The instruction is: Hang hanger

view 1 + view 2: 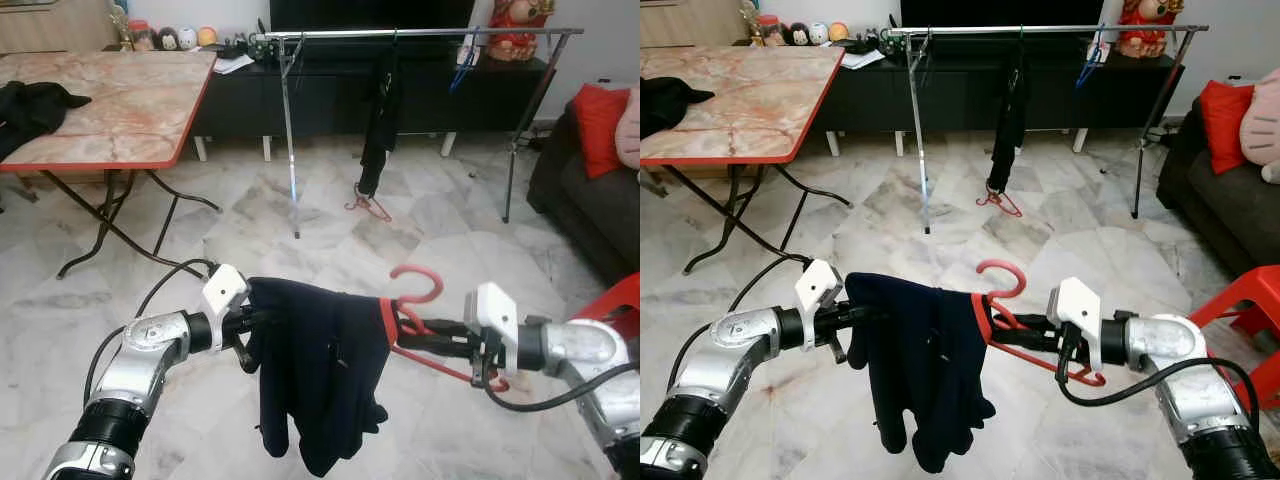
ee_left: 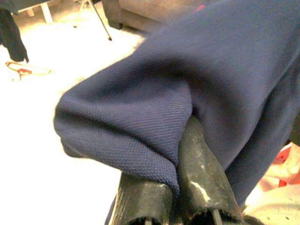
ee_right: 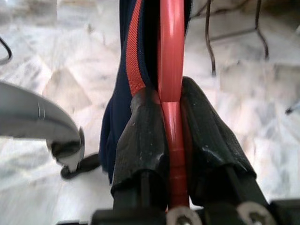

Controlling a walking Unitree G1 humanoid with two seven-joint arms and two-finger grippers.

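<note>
A red hanger [image 1: 420, 283] carries a dark navy garment [image 1: 320, 370] and is held level in front of me, above the marble floor. My right gripper [image 1: 415, 335] is shut on the hanger's red bar just below the hook, with black fingers [image 3: 140, 140] on both sides of the hanger [image 3: 171, 70]. At the garment's other end, my left gripper [image 1: 250, 325] is shut on the navy fabric [image 2: 187, 70], which hides the hanger's end. The metal clothes rack [image 1: 420, 33] stands across the room, well beyond both grippers.
A black garment [image 1: 378, 130] and a blue hanger [image 1: 463, 60] hang on the rail. Another red hanger [image 1: 368, 207] lies on the floor beneath it. A folding table [image 1: 100, 110] stands at the left, a dark sofa [image 1: 590, 200] and a red stool [image 1: 615, 300] at the right.
</note>
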